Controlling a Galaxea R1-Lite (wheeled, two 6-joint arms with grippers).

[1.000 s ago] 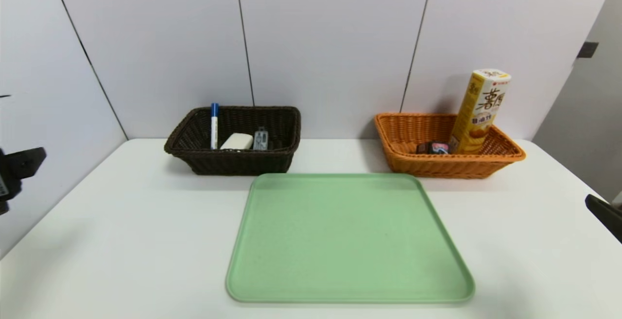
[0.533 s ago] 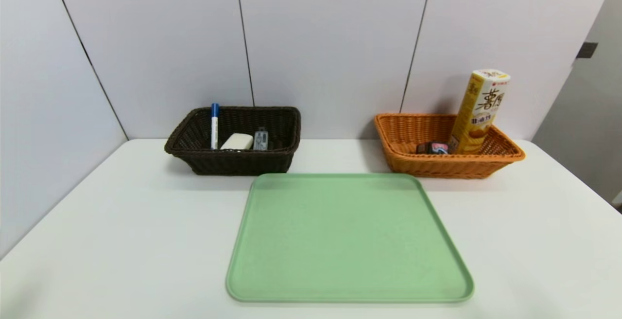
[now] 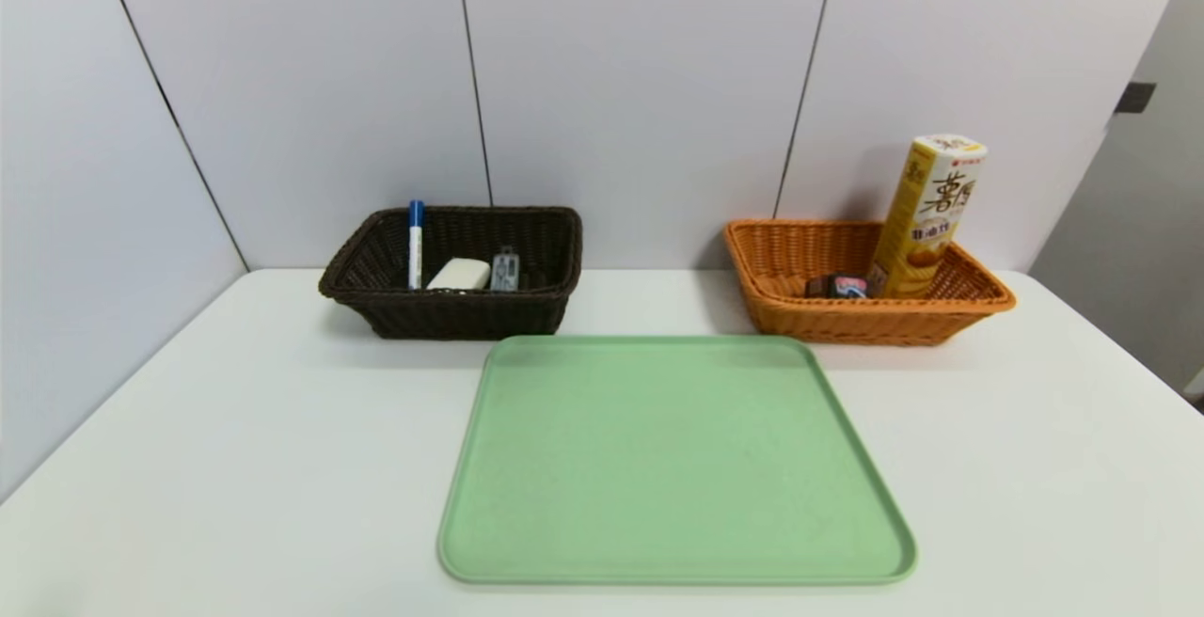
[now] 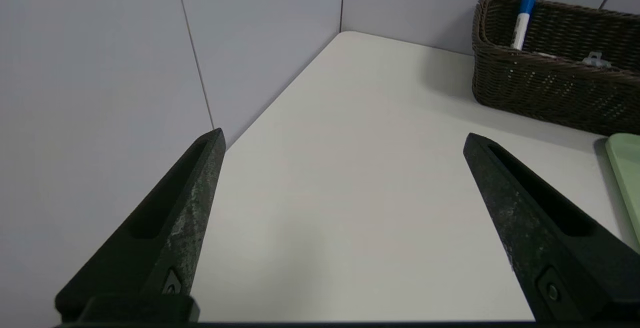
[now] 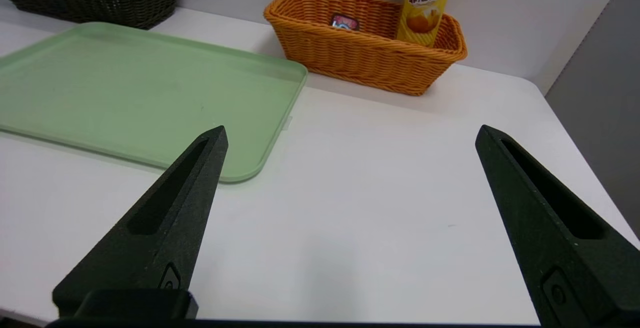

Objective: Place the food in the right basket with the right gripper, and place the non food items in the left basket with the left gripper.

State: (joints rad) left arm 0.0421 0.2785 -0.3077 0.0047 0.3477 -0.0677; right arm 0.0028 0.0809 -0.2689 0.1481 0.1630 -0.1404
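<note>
Wrist views show the left gripper point(image 4: 345, 130) and the right gripper point(image 5: 351, 125), jaws wide apart, over the white table point(image 3: 282, 466). Beyond, the dark basket point(image 3: 466, 316) holds the marker point(image 3: 415, 245), white block point(image 3: 460, 274) and clear case point(image 3: 505, 270); the orange basket point(image 3: 856, 321) holds the yellow carton point(image 3: 926, 217) and small packet point(image 3: 837, 286). Pale wall panels point(image 3: 640, 81) stand behind.

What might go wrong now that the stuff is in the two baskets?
The tall yellow carton leans and sticks up well above the orange basket, so a bump might tip it out. The marker pokes up over the dark basket's rim, so an arm brushing past could knock it loose.
</note>
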